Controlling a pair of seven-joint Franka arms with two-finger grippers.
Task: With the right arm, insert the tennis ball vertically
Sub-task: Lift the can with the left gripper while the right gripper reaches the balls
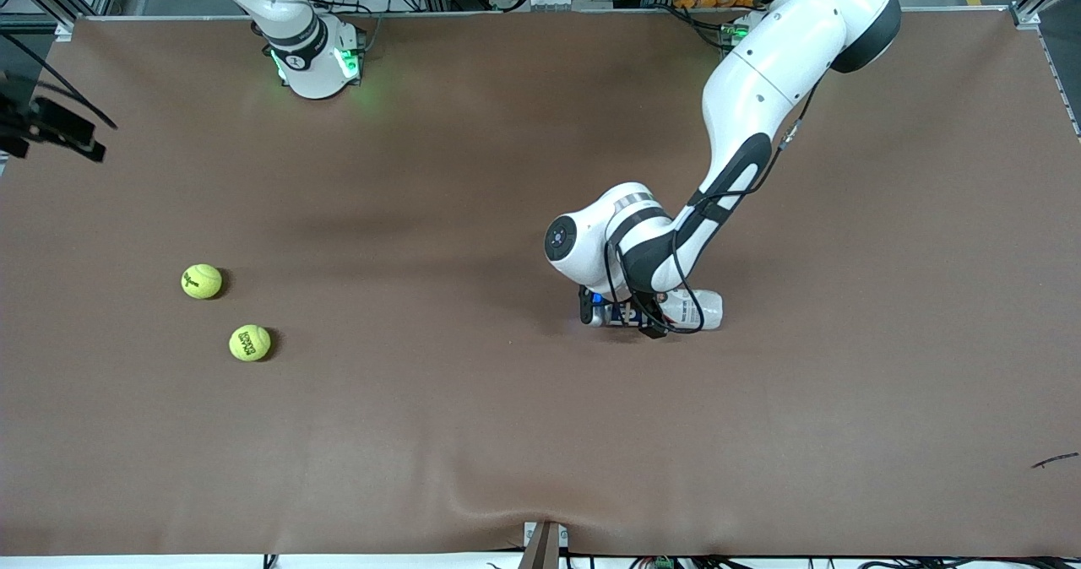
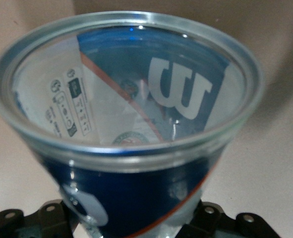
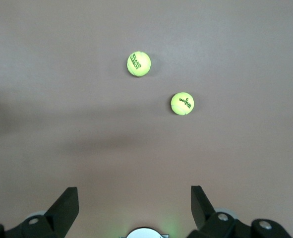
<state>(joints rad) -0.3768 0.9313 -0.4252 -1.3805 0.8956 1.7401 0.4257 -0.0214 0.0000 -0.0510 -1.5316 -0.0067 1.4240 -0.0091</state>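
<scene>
Two yellow tennis balls lie on the brown table toward the right arm's end. One ball (image 1: 202,281) (image 3: 182,103) is farther from the front camera than the other ball (image 1: 250,343) (image 3: 138,64). My right gripper (image 3: 134,190) is open and empty, high over the table near its own base, and is partly out of the front view. A clear tennis ball can with a blue label (image 1: 688,309) (image 2: 136,114) lies near the table's middle. My left gripper (image 1: 629,311) is closing on the can, whose open mouth fills the left wrist view.
The right arm's base (image 1: 314,62) glows green at the table's back edge. My right gripper's black fingers jut in at the right arm's end. A small dark scrap (image 1: 1054,460) lies near the front corner at the left arm's end.
</scene>
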